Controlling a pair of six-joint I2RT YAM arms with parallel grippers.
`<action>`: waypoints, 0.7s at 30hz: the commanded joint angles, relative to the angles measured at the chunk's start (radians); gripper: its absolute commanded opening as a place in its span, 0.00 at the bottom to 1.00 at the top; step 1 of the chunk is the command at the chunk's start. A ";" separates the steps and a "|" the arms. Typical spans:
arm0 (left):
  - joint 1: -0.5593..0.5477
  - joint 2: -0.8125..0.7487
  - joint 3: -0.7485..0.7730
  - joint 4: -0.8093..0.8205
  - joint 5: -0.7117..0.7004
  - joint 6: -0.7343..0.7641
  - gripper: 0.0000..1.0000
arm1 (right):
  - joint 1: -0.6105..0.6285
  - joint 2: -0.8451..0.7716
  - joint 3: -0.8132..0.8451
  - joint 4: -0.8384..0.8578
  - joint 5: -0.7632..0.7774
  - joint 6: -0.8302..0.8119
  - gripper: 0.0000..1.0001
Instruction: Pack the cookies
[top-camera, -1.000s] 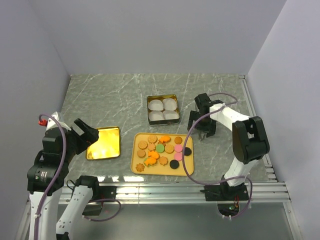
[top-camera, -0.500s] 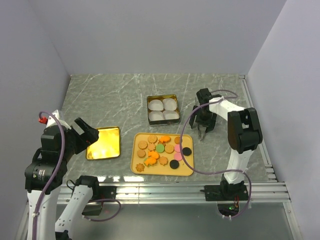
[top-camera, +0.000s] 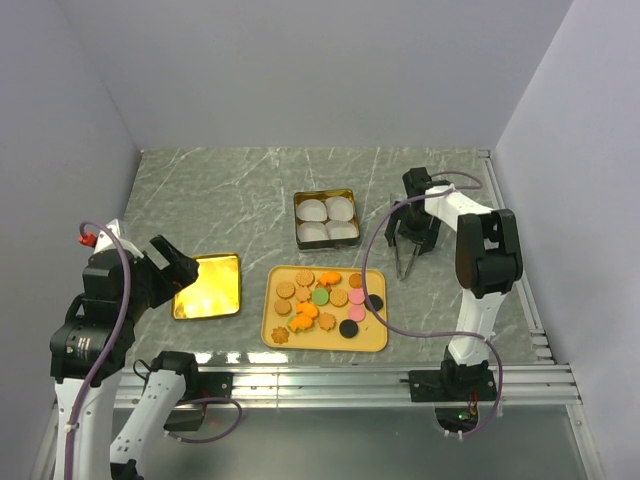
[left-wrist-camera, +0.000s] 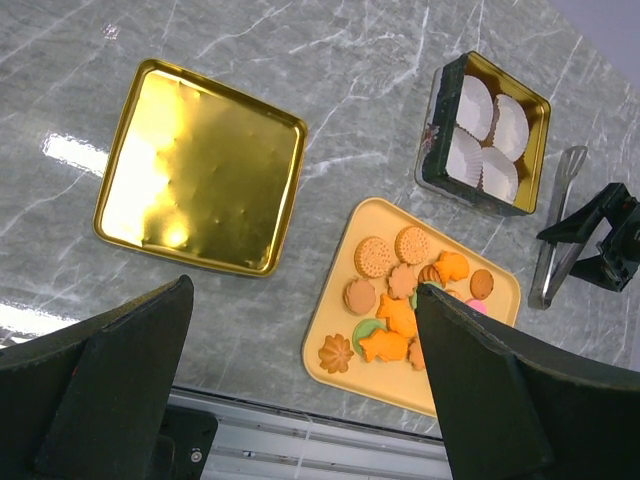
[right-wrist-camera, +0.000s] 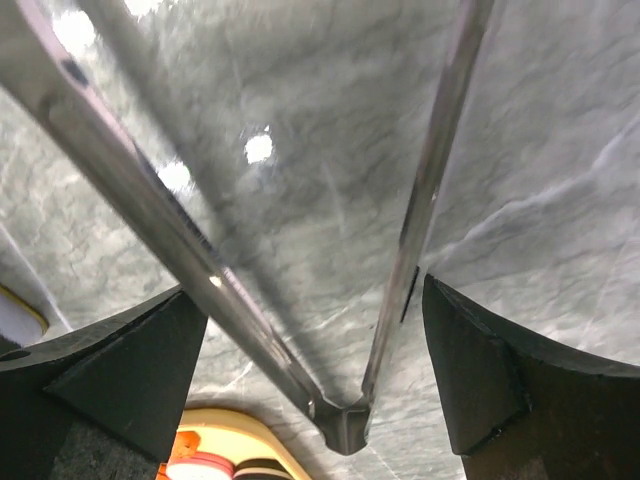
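The cookies (top-camera: 325, 298), small round and flower-shaped biscuits in brown, orange, pink, green and black, lie on a yellow tray (top-camera: 272, 338); they also show in the left wrist view (left-wrist-camera: 400, 300). Metal tongs (top-camera: 402, 263) lie on the table right of the tray. My right gripper (top-camera: 413, 240) is open and low over them. In the right wrist view the tongs (right-wrist-camera: 345, 430) lie between its fingers (right-wrist-camera: 100, 380), both arms spread. My left gripper (top-camera: 172, 268) is open and empty, held high by the gold lid (top-camera: 208, 286); the left wrist view (left-wrist-camera: 302, 290) shows it above the table.
A dark tin (top-camera: 326, 218) with white paper cups stands behind the tray, also in the left wrist view (left-wrist-camera: 486, 135). The gold lid (left-wrist-camera: 200, 165) lies flat at the left. A metal rail (top-camera: 330, 380) runs along the near edge.
My right gripper has moved a little back and to the right, and its elbow has moved back and a little left; the tongs now show in front of it. The left arm has hardly moved.
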 joint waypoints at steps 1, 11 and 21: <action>-0.002 0.018 0.021 0.020 0.019 0.019 0.99 | -0.014 0.026 0.048 -0.008 0.021 -0.044 0.92; -0.002 0.008 0.002 0.019 0.024 0.006 0.99 | -0.012 0.047 0.075 -0.005 0.003 -0.092 0.75; -0.002 -0.003 -0.010 0.031 0.019 -0.009 0.98 | 0.017 -0.097 0.048 -0.052 0.011 -0.092 0.59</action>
